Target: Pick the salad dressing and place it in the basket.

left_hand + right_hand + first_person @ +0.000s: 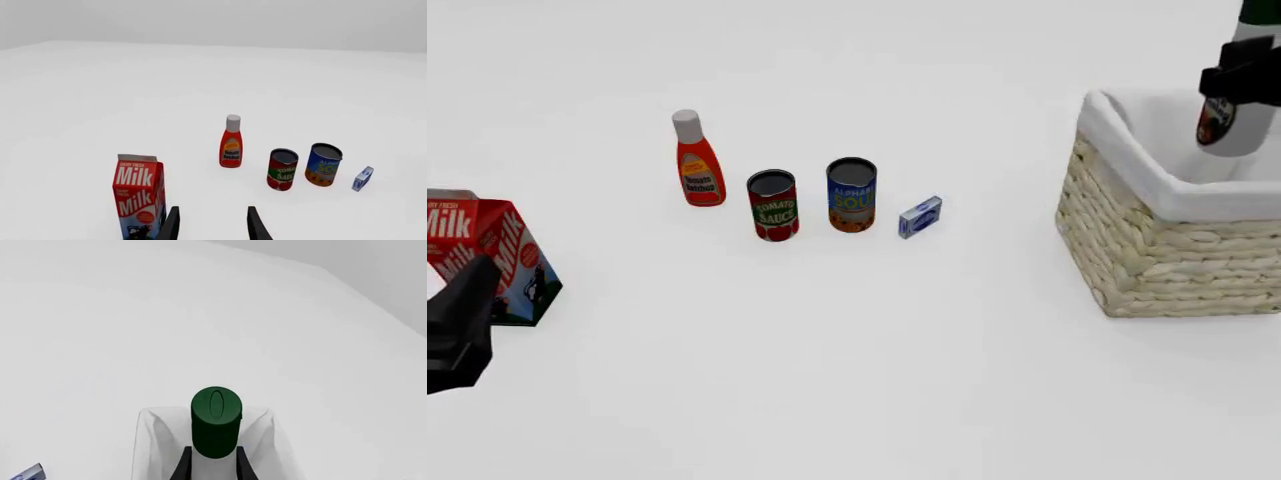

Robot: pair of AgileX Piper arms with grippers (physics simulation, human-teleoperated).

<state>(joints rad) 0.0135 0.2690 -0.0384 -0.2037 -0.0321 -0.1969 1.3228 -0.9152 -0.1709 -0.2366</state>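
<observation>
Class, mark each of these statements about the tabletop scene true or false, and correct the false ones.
1. The right gripper holds the salad dressing over the basket. True.
2. The left gripper is clamped on the milk carton. False: it is open, with the carton beside it.
3. Two cans stand side by side between the ketchup bottle and the small blue box. True.
4. The ketchup bottle lies on its side. False: it stands upright.
</observation>
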